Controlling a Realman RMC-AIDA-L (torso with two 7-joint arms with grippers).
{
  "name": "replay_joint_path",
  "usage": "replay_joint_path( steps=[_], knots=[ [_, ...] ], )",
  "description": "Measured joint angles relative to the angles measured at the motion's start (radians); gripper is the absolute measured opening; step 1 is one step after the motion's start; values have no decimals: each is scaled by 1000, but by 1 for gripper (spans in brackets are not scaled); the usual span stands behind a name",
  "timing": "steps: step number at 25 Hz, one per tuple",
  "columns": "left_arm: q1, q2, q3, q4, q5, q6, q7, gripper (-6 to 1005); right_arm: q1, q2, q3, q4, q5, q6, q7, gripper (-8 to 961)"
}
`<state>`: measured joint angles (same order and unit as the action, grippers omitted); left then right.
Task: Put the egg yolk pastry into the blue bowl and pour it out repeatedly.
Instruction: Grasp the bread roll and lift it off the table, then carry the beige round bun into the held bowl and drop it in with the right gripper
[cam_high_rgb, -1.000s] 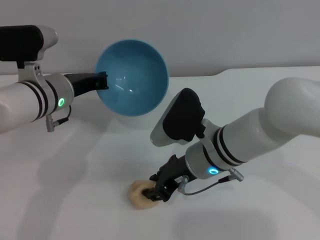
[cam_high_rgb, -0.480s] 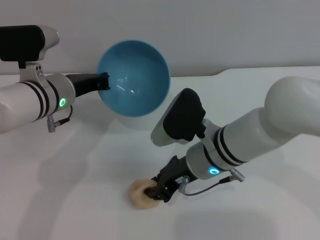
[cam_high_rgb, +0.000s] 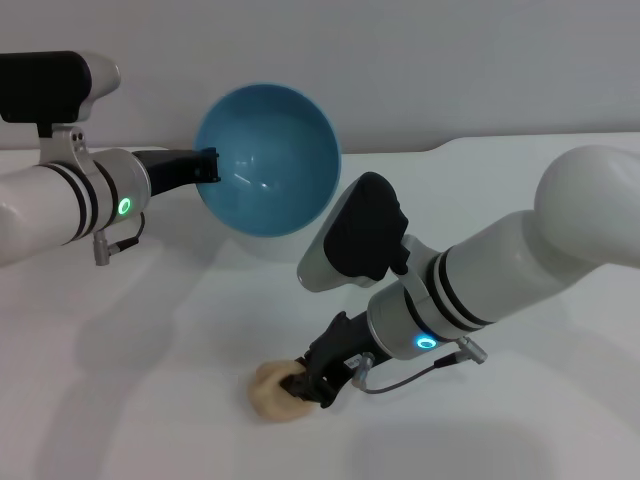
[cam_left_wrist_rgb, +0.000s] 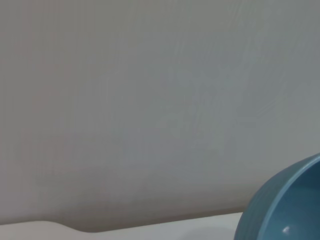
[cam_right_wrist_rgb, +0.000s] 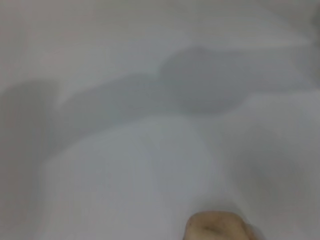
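The round, deep, glossy bowl (cam_high_rgb: 268, 160) is plain light blue inside and out, unpatterned. The small matte dough ball (cam_high_rgb: 270, 392) is pale beige-tan. The flat table surface (cam_high_rgb: 150, 350) is plain white.

In the head view the blue bowl (cam_high_rgb: 267, 160) sits in the upper middle of the frame, raised off the table (cam_high_rgb: 130, 400) and tipped so its opening faces the camera. The left gripper (cam_high_rgb: 205, 165) touches its left rim, its arm running off the left edge. The egg yolk pastry (cam_high_rgb: 272, 391) lies on the table at lower centre, below the bowl and well apart from it. The right gripper (cam_high_rgb: 310, 383) is against the pastry's right side, its arm stretching to the upper right.
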<state>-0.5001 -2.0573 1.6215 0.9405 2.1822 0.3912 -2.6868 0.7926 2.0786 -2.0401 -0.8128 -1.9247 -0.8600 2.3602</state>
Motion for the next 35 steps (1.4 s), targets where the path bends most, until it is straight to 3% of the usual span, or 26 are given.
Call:
replay_joint_path(
  steps=[10,13,17,21,26,35],
  knots=[
    [-2,3,-3,0,1,23,2,-1,-21,-7,3,-65,-8,-25,19,126],
    [-3,6,-7,0,1,49,2,-1,-60,-9,46,-155,-53,-70,28,124],
    [-4,8,-15,0,5,87,2,-1,-125,-6,103,-330,-245,-152,139,113],
    [-26,5,-85,-6,86,199,-4,-1,-178,-4,144,-491,-371,-234,216,110],
    [-64,4,-150,-13,164,347,-9,-1,-221,-3,209,-614,-381,-292,218,109],
    [-118,1,-145,-5,321,559,-99,-2,-232,-4,268,-671,-388,-312,218,100]
  ],
)
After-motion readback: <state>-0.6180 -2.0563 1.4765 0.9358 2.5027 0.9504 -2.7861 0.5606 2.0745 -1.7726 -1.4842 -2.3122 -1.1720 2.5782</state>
